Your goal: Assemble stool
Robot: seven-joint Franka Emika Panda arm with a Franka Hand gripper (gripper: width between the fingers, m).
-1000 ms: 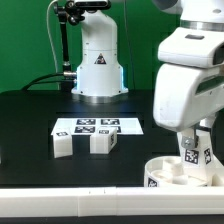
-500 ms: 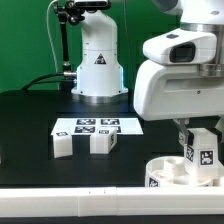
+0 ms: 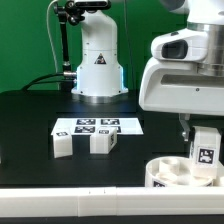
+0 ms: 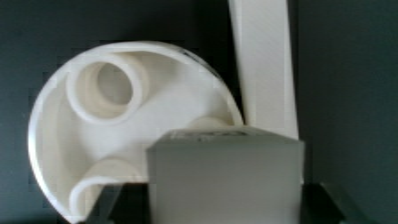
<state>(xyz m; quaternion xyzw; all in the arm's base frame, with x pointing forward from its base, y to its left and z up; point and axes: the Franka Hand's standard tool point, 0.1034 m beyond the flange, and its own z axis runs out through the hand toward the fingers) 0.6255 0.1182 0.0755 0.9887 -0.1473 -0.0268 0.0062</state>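
Note:
My gripper [image 3: 204,138] is shut on a white leg block [image 3: 206,150] with a tag on its face. It holds the block upright just above the right side of the round seat disc [image 3: 168,172] at the front right in the exterior view. In the wrist view the leg block [image 4: 226,172] fills the space between my dark fingers [image 4: 121,200], with my gripper [image 4: 228,205] closed on it. The seat disc [image 4: 107,120] with its round socket lies beyond it. Two more leg blocks [image 3: 63,144] [image 3: 101,142] stand on the black table.
The marker board [image 3: 98,126] lies flat behind the two loose leg blocks. A long white rail [image 3: 80,190] runs along the table's front edge and also shows in the wrist view [image 4: 262,60]. A white robot base [image 3: 98,62] stands at the back.
My gripper has moved toward the exterior view's right with the leg block in it, staying over the seat disc. The two loose leg blocks have not moved.

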